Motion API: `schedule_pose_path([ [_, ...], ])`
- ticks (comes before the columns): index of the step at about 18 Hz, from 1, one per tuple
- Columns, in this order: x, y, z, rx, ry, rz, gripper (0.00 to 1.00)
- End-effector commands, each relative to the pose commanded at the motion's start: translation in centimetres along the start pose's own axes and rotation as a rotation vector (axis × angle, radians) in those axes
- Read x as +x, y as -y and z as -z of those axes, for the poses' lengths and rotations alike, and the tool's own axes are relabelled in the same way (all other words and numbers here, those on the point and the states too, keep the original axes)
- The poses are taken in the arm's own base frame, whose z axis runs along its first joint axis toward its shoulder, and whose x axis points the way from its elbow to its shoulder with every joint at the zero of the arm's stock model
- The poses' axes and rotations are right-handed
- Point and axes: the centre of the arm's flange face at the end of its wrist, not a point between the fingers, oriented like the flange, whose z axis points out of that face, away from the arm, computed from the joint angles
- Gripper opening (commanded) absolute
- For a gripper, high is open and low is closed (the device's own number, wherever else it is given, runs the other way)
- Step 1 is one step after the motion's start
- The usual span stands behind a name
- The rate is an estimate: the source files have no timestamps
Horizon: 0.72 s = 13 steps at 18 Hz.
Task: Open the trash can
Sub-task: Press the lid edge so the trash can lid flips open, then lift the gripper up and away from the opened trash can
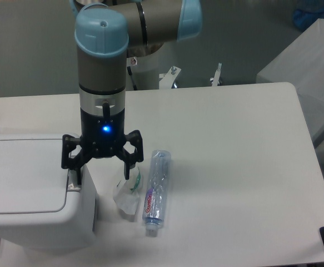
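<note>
Gripper [101,166] over the trash can's [31,194] right edge

Jaws spread wide: one finger at the bin's rim, the other beside it above a crumpled wrapper [128,192].

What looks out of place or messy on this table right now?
A clear bottle lies on its side on the table, and a crumpled wrapper sits loose against it, right of the trash can. The can's lid looks flat and shut.

The arm [101,67] is hanging down from a bent elbow, its wrist tilted (a blue light is glowing on the black cuff). The gripper [101,167] is pointing downward with its two fingers spread wide apart.
</note>
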Motion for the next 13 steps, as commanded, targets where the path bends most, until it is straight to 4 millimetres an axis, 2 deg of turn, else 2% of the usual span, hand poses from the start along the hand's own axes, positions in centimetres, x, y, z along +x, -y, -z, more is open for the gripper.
schedule_pose_path([
  [5,0.1,0.2,0.3,0.006,-0.002,-0.004,1.00],
  [8,0.4,1.6,2.1,0.051,-0.003,-0.022,1.00],
  [10,-0.7,3.0,4.0,0.096,0.008,-0.013,1.00],
  [13,-4.7,4.5,6.0,0.139,0.048,-0.020,1.00],
])
